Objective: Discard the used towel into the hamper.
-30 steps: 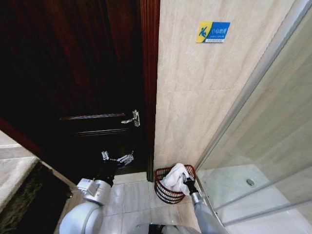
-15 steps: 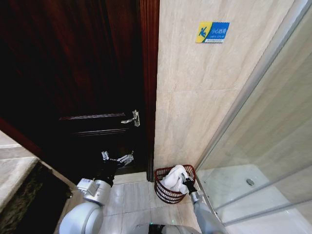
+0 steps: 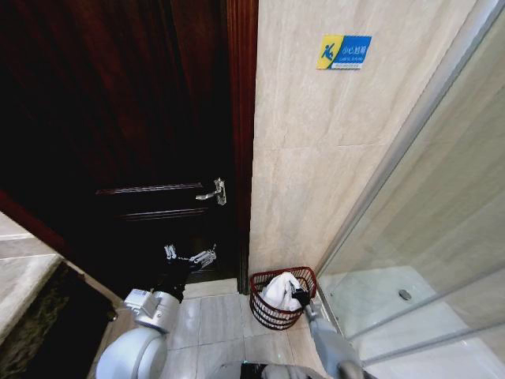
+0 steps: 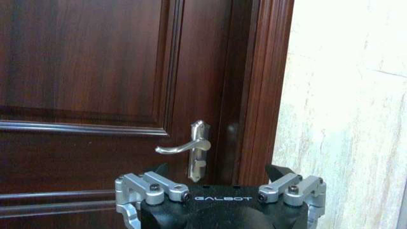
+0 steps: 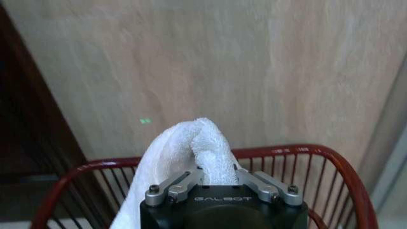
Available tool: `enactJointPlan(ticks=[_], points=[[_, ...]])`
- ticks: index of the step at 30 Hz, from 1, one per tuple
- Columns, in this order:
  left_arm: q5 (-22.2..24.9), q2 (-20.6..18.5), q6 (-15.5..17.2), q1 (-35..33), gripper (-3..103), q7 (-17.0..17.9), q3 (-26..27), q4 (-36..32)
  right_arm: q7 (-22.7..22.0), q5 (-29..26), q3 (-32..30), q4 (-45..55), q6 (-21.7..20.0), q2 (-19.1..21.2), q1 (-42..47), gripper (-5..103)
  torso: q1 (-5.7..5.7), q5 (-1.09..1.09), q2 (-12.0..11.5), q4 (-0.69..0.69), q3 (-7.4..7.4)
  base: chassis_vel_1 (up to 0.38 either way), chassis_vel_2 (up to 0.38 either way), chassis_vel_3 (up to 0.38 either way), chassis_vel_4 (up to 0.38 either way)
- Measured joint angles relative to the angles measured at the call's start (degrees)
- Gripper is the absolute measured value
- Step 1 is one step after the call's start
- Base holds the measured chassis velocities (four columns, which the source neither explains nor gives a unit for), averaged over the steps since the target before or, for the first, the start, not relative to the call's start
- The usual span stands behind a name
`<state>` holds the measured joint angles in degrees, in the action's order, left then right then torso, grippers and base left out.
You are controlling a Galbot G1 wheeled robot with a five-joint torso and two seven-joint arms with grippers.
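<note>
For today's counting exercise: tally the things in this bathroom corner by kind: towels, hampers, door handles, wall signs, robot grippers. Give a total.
Towels: 1, white towel
Hampers: 1, red-brown wire hamper
Door handles: 1, door handle
Wall signs: 1, blue sign
Grippers: 2, left gripper, right gripper
Total: 6

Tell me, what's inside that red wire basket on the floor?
A white towel sits inside the hamper, with the right gripper on it. The hamper's bottom is covered by the towel.
</note>
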<state>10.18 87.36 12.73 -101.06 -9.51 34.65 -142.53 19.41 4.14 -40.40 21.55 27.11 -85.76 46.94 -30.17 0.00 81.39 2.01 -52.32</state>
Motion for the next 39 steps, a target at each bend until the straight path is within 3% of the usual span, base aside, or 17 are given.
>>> enactJointPlan(ticks=[1, 3, 4, 5, 8, 13, 18, 21, 24, 26, 29, 30, 32, 33, 35, 36, 39], points=[[0.00, 0.00, 0.00, 0.00, 100, 0.00, 0.00, 0.00, 0.00, 0.00, 0.00, 0.00, 0.00, 0.00, 0.00, 9, 0.00, 0.00, 0.00, 0.00, 0.00, 0.000, 0.000, 0.000, 0.000], [0.00, 0.00, 0.00, 0.00, 100, 0.00, 0.00, 0.00, -2.46, 0.77, 0.02, 0.22, -4.12, -0.03, -0.58, 9, 0.00, 0.00, 0.00, 0.00, 0.00, 0.000, 0.000, 0.000, 0.000], [0.00, 0.00, 0.00, 0.00, 100, 0.00, 0.00, 0.00, -6.09, 1.51, 0.07, 0.41, -7.60, -0.07, -1.39, 9, 0.00, 0.01, 0.00, -0.01, 0.00, 0.000, 0.000, 0.000, 0.000], [0.00, 0.00, 0.00, 0.00, 100, 0.00, 0.00, 0.00, -6.09, 1.51, 0.07, 0.41, -7.60, -0.07, -1.39, 9, 0.00, 0.01, 0.00, -0.01, 0.00, 0.000, 0.000, 0.000, 0.000], [0.00, 0.00, 0.00, 0.00, 100, 0.00, 0.00, 0.00, -13.89, 4.47, 0.11, 0.85, -13.52, 0.04, -2.94, 9, 0.00, 0.00, 0.00, 0.00, 0.00, 0.000, 0.000, 0.000, 0.000], [0.00, 0.00, 0.00, 0.00, 100, 0.00, 0.00, 0.00, -13.98, 5.18, 0.15, 0.41, -15.72, -0.14, -3.63, 9, 0.00, -0.01, 0.00, -0.01, 0.00, 0.000, 0.000, 0.000, 0.000], [0.00, 0.00, 0.00, 0.00, 100, 0.00, 0.00, 0.00, -9.15, 6.73, 0.31, -0.08, -18.18, -1.97, -3.64, 5, 0.00, -0.01, 0.00, -0.01, 0.00, 0.000, 0.000, 0.000, 0.000], [0.00, 0.00, 0.00, 0.00, 100, 0.00, 0.00, 0.00, -7.43, 7.07, 0.30, -0.12, -19.19, -2.74, -3.64, 9, 0.00, 0.02, 0.00, 0.00, 0.00, 0.000, 0.000, 0.000, 0.000], [0.00, 0.00, 0.00, 0.00, 100, 0.00, 0.00, 0.00, -3.05, 5.49, 0.27, -0.01, -20.16, -3.79, -3.44, 26, 0.00, 0.00, 0.00, 0.00, 0.00, 0.000, 0.000, 0.000, 0.000], [0.00, 0.00, 0.00, 0.00, 100, 0.00, 0.00, 0.00, -2.63, 5.09, 0.28, -0.05, -20.34, -3.89, -3.43, 23, 0.00, 0.01, 0.00, 0.00, 0.00, 0.000, 0.000, 0.000, 0.000], [0.00, 0.00, 0.00, 0.00, 100, 0.00, 0.00, 0.00, -3.22, 4.80, 0.24, -0.72, -20.91, -3.87, -3.64, 20, 0.00, 0.00, 0.00, 0.00, 0.00, 0.000, 0.000, 0.000, 0.000], [0.00, 0.00, 0.00, 0.00, 100, 0.00, 0.00, 0.00, -4.11, 4.80, 0.20, -0.97, -21.43, -3.67, -3.73, 15, 0.00, 0.02, 0.00, 0.00, 0.00, 0.000, 0.000, 0.000, 0.000], [0.00, 0.00, 0.00, 0.00, 100, 0.00, 0.00, 0.00, -5.20, 4.97, 0.02, -1.68, -22.22, -2.78, -4.09, 19, 0.00, 0.02, 0.00, 0.01, 0.00, 0.000, 0.000, 0.000, 0.000], [0.00, 0.00, 0.00, 0.00, 100, 0.00, 0.00, 0.00, -5.58, 5.96, -0.20, -2.70, -22.26, -1.73, -4.53, 30, 0.00, 0.00, 0.00, 0.00, 0.00, 0.000, 0.000, 0.000, 0.000], [0.00, 0.00, 0.00, 0.00, 100, 0.00, 0.00, 0.00, -5.91, 6.80, -0.33, -3.06, -22.18, -1.26, -4.63, 30, 0.00, 0.01, 0.00, 0.01, 0.00, 0.000, 0.000, 0.000, 0.000], [0.00, 0.00, 0.00, 0.00, 100, 0.00, 0.00, 0.00, -7.72, 9.56, -0.60, -3.76, -22.20, 0.27, -4.75, 35, 0.00, 0.00, 0.00, -0.02, 0.00, 0.000, 0.000, 0.000, 0.000], [0.00, 0.00, 0.00, 0.00, 100, 0.00, 0.00, 0.00, -12.28, 10.23, -0.70, -4.52, -23.19, 1.45, -5.05, 51, 0.00, 0.01, 0.00, -0.01, 0.00, 0.000, 0.000, 0.000, 0.000]])
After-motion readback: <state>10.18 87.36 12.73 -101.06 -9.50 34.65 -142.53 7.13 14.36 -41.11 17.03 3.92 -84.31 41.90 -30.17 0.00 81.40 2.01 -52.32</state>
